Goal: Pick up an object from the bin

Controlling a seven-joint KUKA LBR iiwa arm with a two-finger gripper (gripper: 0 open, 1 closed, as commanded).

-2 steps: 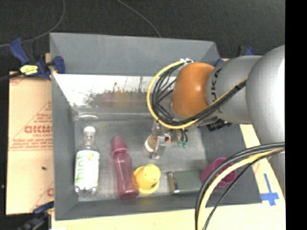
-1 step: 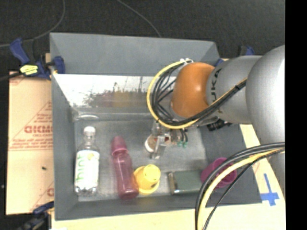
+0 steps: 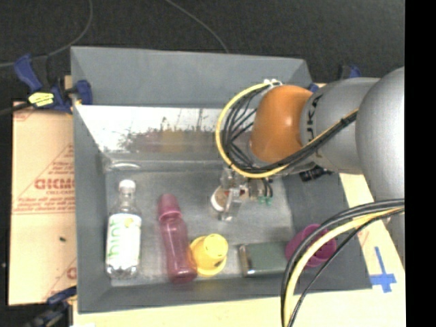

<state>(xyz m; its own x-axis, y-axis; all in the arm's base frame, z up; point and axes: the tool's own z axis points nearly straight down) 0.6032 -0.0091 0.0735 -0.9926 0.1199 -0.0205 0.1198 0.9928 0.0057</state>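
Step in hand, judged from tool position: final approach and grasp.

Jaws low over the middle of the bin (image 3: 92, 182), under the orange wrist cover (image 3: 279, 121). Jaw state: cannot tell from this view. Pale piece (image 3: 219, 197), small and round, just beside the jaws on the view's left. Unclear whether a loose thing or part of the tool, and unclear whether gripped.

Nearest candidates, along the front wall:
- Yellow thing (image 3: 208, 253), rounded, touching or nearly touching the pink bottle (image 3: 174, 240).
- Green block (image 3: 266, 257), dark and flat, just right of the yellow thing.

Well apart: clear bottle (image 3: 123, 234) lying at the left; purple cup (image 3: 310, 244) at the right, partly behind cables (image 3: 300, 278).

Recommended procedure:
1. Verify what, if anything, sits between the jaws before lifting.
2. If nothing, select one thing with free space on two opposite sides.
3. Centre over its middle; align across the narrow dimension.
4. Lower straight down; stop short of the floor.
5. Close fully, then raise vertically, clear of walls.

Cautions, as judgement only:
- Expect both bottles to roll under an off-centre grip.
- Expect the green block, lying flat by the front wall, to offer little edge.
- Avoid nudging neighbours during descent.
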